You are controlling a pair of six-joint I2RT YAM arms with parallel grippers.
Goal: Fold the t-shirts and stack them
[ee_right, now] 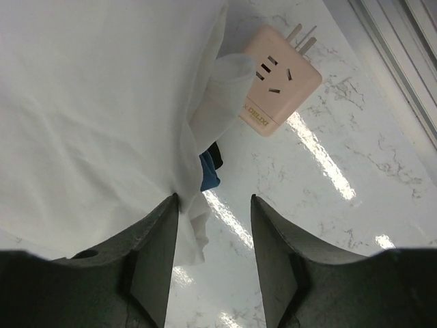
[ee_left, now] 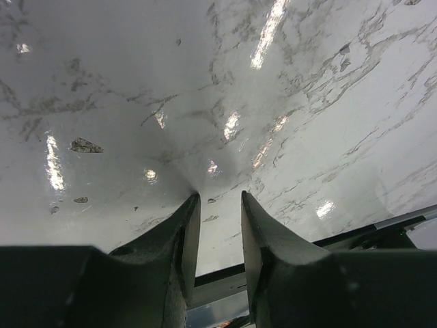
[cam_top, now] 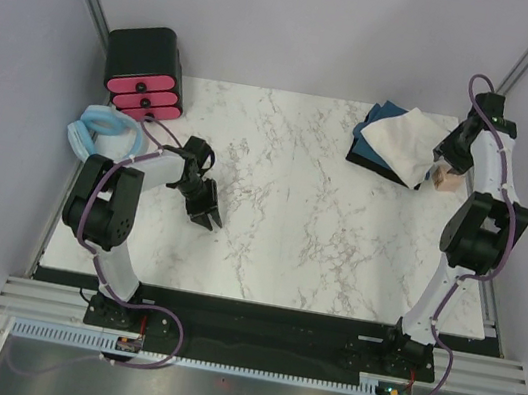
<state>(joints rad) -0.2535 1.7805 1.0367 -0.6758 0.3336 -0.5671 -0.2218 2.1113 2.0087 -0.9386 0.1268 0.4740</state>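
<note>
The cream-white t-shirt (cam_top: 403,140) lies folded on top of the dark teal-blue t-shirt (cam_top: 375,130) at the far right of the marble table. In the right wrist view the white shirt (ee_right: 95,102) fills the left, with a sliver of the blue shirt (ee_right: 209,171) under its edge. My right gripper (cam_top: 437,173) (ee_right: 213,198) is open and empty, just right of the stack, its left finger above the white shirt's edge. My left gripper (cam_top: 207,210) (ee_left: 218,197) is open and empty over bare table at the left.
A pink plug adapter (ee_right: 280,80) lies beside the stack, near my right gripper (cam_top: 440,179). A black box with pink drawers (cam_top: 145,73) and a pale blue padded ring (cam_top: 104,133) sit at the far left. The table's right edge rail (ee_right: 403,48) is close.
</note>
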